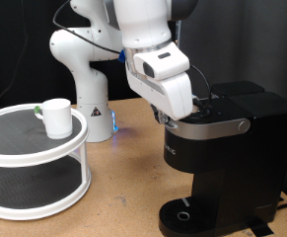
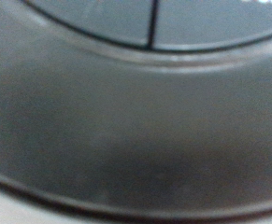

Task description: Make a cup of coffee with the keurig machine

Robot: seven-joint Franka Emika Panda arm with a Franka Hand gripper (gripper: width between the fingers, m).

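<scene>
Presently, the keurig machine [image 1: 227, 158] stands at the right of the exterior view, lid down, its round drip base bare. A white two-tier rack [image 1: 35, 163] sits at the left. The gripper [image 1: 167, 119] presses close over the machine's lid; whether its fingers are open or closed cannot be told. The wrist view shows only blurred dark lid surface [image 2: 136, 121]. The cup [image 1: 56, 118] rests on the rack's upper tier, well apart from the machine.

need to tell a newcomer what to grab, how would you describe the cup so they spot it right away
Start at the round white two-tier stand at the exterior view's left, away from the black keurig machine where the gripper presses. On its top shelf stands the cup: a short, plain white cylinder with a greenish handle.
</scene>
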